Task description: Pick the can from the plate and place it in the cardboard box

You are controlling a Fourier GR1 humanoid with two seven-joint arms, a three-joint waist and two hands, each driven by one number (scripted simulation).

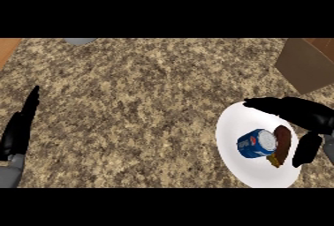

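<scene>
Black fingers of the right hand arch apart over the plate's three-o'clock rim, thumb low, grasping nothing. Blue can stands upright mid-plate, touching a brown food piece; probably light, rigid, slick and prone to tip, best taken across its cylindrical wall. Cardboard box waits at two o'clock. Left hand rests at nine o'clock, fingers straight.

A single head view looks steeply down on the speckled surface from above its near edge. Both forearms enter from the sides, at about eight and four o'clock. The white plate sits close in at four o'clock, the cardboard box farther off at two o'clock, cut by the frame's right edge.
</scene>
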